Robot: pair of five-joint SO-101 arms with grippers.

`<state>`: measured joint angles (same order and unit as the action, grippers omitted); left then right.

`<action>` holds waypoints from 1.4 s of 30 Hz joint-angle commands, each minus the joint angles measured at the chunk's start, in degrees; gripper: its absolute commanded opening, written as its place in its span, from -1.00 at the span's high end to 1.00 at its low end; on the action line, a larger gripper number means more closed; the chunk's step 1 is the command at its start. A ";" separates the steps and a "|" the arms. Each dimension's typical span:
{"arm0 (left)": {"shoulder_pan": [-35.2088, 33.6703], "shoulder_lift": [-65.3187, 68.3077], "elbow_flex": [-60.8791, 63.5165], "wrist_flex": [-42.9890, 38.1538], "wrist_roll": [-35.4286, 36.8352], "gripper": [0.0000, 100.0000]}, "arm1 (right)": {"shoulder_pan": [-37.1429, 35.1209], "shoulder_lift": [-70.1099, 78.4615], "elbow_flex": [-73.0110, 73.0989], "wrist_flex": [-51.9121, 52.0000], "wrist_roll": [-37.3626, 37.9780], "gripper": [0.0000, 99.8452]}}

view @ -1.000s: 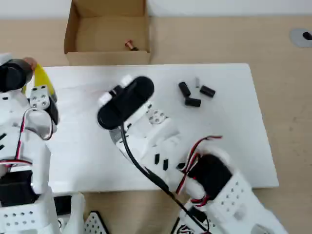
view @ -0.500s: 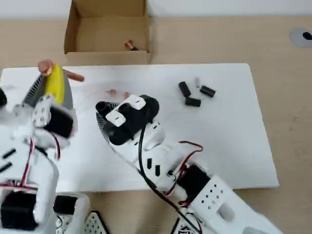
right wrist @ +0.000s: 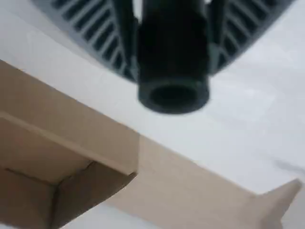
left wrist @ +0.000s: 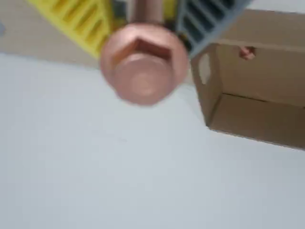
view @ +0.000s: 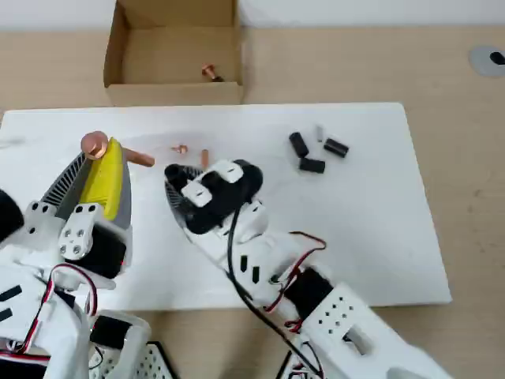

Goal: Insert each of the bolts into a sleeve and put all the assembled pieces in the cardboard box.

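One copper bolt (view: 95, 144) is held in the left gripper (view: 93, 158) above the left part of the white board (view: 379, 237). Its yellow finger (view: 109, 180) and grey finger (view: 67, 180) are closed on the bolt. The round head is at the fingertips and the shaft sticks out sideways toward the right gripper (view: 170, 175). In the left wrist view the head of this bolt faces the camera, with the jaws pressed on both sides of it.

The right gripper is clamped around a black sleeve (right wrist: 174, 67), whose open end shows in the right wrist view. The end of the bolt's shaft is near the tips of the right gripper. I cannot tell whether they touch.

Two small loose bolts (view: 181, 148) lie on the board just beside the right gripper, on the side toward the cardboard box (view: 173, 95). Three loose sleeves (view: 312, 166) lie together further right on the board, well apart from both grippers, with a small pale piece (view: 320, 133) close to them.

The cardboard box stands open on the wooden table (view: 458, 118), touching the far edge of the board. Inside it lies one assembled piece (view: 211, 73), near the right wall.
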<state>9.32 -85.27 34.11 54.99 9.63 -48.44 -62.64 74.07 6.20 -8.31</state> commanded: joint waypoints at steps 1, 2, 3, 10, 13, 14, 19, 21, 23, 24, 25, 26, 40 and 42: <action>0.79 0.04 -2.99 0.09 -3.08 0.99 | 1.45 -1.63 1.19 -4.31 0.26 0.98; 0.79 0.04 -2.64 0.09 -4.66 0.98 | 1.45 -1.63 1.98 -6.07 0.35 0.98; 0.88 0.13 -2.55 0.18 -6.68 0.98 | 1.45 -1.63 2.77 -7.82 0.35 0.98; 0.97 3.65 -0.26 -1.58 -11.25 0.98 | 1.19 -1.63 6.90 -14.86 0.44 0.98; 3.43 6.46 0.70 -2.37 -11.16 0.98 | 0.31 -1.54 6.37 -16.88 1.23 0.98; 5.01 7.34 1.05 -2.64 -11.16 0.98 | -0.31 -1.54 6.29 -17.23 3.08 0.98; 11.60 9.89 1.85 -2.73 -11.16 0.98 | -2.68 -1.54 6.20 -17.41 6.51 0.98; 12.13 9.98 1.67 -2.73 -11.25 0.99 | -2.68 -1.63 6.46 -17.41 6.51 0.98; 12.04 10.07 1.67 -2.73 -11.25 0.99 | -2.42 -1.63 6.46 -17.41 6.51 0.98; 11.96 10.07 1.58 -2.73 -11.43 0.99 | -2.42 -1.63 6.46 -17.41 6.51 0.98; 11.96 10.07 1.58 -2.64 -12.40 0.99 | -2.42 -1.63 6.55 -17.41 6.51 0.98; 11.96 9.89 1.58 -2.46 -13.98 0.99 | -2.42 -1.63 6.55 -17.32 6.51 0.98; 12.40 10.07 -0.88 1.41 -22.15 0.98 | -2.42 -1.45 6.73 -17.14 6.86 0.98; 12.22 10.07 -1.93 2.90 -22.15 0.98 | -2.42 -1.54 6.73 -17.14 6.86 0.98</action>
<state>20.75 -75.69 35.96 56.57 -12.26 -50.46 -62.64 81.10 -9.71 -1.98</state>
